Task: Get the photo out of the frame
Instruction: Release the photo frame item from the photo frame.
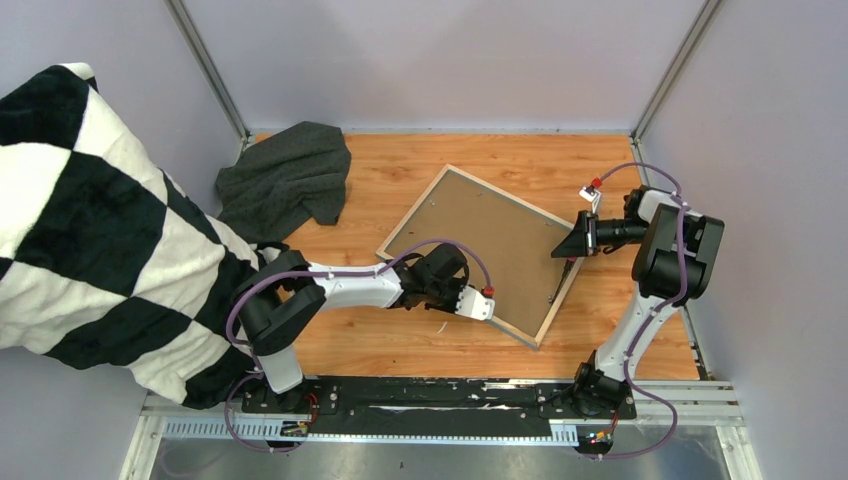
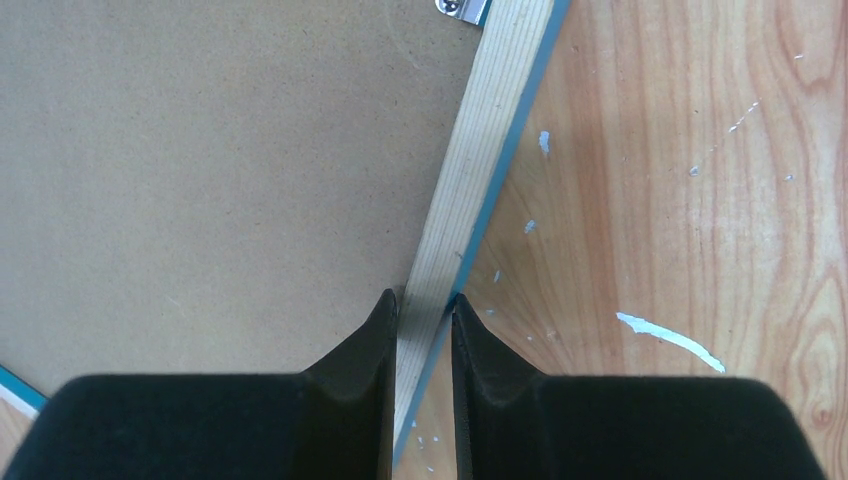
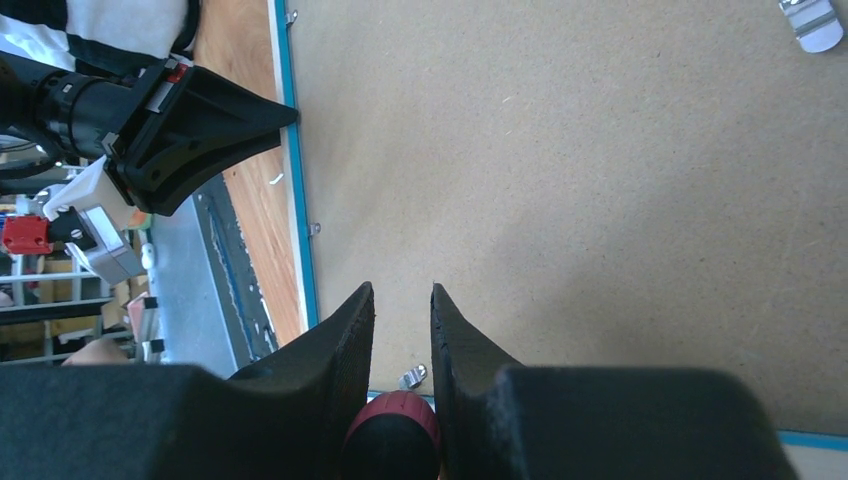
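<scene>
The frame (image 1: 412, 205) lies face down on the wooden table, with its pale wood edge and the brown backing board (image 1: 490, 240) facing up. The photo is hidden under the board. My left gripper (image 1: 452, 288) is shut on the frame's near rail (image 2: 480, 150), one finger on the board side and one on the table side. My right gripper (image 1: 560, 250) hovers over the frame's right edge, above the backing board (image 3: 600, 180). It is shut on a red-and-black tool handle (image 3: 395, 425). The left gripper (image 3: 285, 118) also shows in the right wrist view, at the blue frame edge (image 3: 295, 180).
A grey cloth (image 1: 290, 180) lies at the back left. A black-and-white chequered blanket (image 1: 90, 230) hangs over the left side. Metal clips (image 3: 815, 25) sit along the board's border. Walls close in the table on three sides.
</scene>
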### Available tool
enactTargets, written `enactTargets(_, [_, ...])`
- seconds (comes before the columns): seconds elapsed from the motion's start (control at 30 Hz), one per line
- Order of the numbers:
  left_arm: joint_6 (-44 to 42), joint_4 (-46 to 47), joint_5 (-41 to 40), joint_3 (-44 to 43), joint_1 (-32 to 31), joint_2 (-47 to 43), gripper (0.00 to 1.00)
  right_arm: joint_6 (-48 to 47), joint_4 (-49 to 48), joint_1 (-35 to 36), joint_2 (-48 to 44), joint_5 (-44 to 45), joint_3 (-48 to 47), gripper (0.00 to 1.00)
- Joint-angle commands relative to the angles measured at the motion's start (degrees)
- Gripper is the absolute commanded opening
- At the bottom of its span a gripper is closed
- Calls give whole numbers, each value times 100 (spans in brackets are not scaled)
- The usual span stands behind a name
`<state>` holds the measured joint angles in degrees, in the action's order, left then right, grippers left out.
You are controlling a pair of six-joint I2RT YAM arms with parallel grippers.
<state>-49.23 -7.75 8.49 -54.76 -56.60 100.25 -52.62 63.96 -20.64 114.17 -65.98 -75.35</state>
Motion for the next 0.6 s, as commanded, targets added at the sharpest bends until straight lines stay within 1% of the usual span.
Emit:
enactTargets(0.0, [248, -391, -136, 124, 46, 412, 0, 167, -333, 93, -265, 123, 112, 0])
enactTargets(0.13, [248, -388, -123, 124, 47, 408, 0, 199, -458, 239, -329, 157, 150, 0])
enactTargets(0.57, [230, -426, -92, 106, 44, 470, 0, 367, -446, 586, -347, -103, 49, 0])
